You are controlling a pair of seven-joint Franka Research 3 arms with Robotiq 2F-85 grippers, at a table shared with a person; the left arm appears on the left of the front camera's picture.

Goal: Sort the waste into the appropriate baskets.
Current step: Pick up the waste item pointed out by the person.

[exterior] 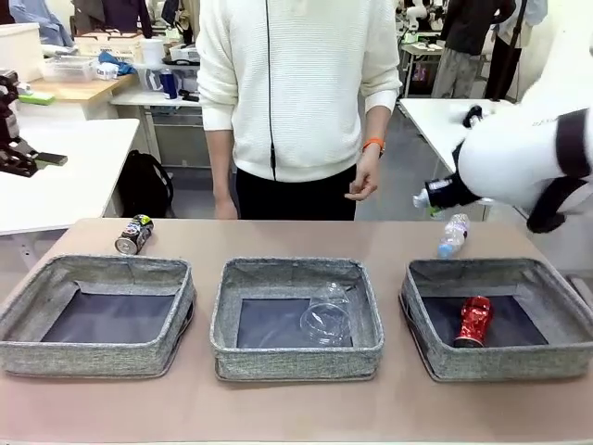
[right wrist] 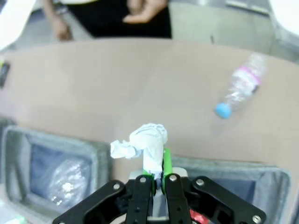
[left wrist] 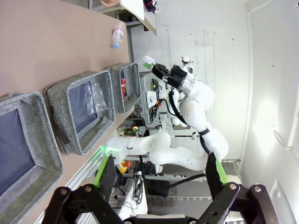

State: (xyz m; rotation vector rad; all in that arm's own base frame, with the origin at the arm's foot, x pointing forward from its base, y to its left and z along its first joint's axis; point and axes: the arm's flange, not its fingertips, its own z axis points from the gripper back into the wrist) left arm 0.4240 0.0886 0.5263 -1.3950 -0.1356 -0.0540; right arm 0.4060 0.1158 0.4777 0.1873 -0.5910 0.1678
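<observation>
My right gripper point(right wrist: 158, 169) is shut on a crumpled white paper wad point(right wrist: 144, 142) and hangs above the table near the far rim of the right basket point(right wrist: 233, 166). From the front, that gripper point(exterior: 428, 197) is above the small clear bottle point(exterior: 452, 235), which lies on the table. A crushed red can point(exterior: 474, 320) lies in the right basket point(exterior: 435, 345). The middle basket point(exterior: 296, 350) holds a clear plastic cup point(exterior: 326, 320). The left basket point(exterior: 93, 357) has a bare bottom. A dark printed can point(exterior: 134, 234) lies behind it. My left gripper point(left wrist: 159, 172) is open in the air.
A person in a white sweater point(exterior: 296, 83) stands at the far edge of the table, hands point(exterior: 363, 184) hanging down. The brown tabletop point(exterior: 296, 241) behind the baskets is bare between the can and the bottle. Other tables stand beyond.
</observation>
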